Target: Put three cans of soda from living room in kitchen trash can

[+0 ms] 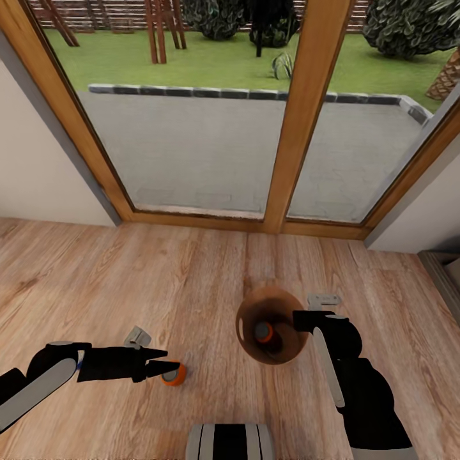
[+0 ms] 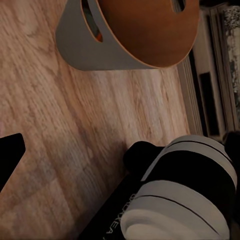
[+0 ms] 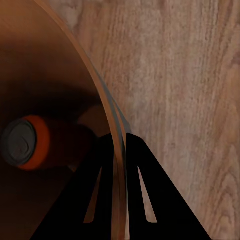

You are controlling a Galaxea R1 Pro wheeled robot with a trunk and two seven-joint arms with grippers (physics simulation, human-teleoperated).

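Wood-plank floor (image 1: 160,281) before wood-framed glass doors (image 1: 306,115).

You are in a home, in a room that opens onto a garden. A warm wood-plank floor (image 1: 160,281) fills the lower half of the head view. Across the top stand wood-framed glass doors (image 1: 306,115), set between pale walls (image 1: 38,172). Through the glass you see a grey paved patio (image 1: 211,147), a lawn (image 1: 217,64) and dark shrubs (image 1: 402,25).
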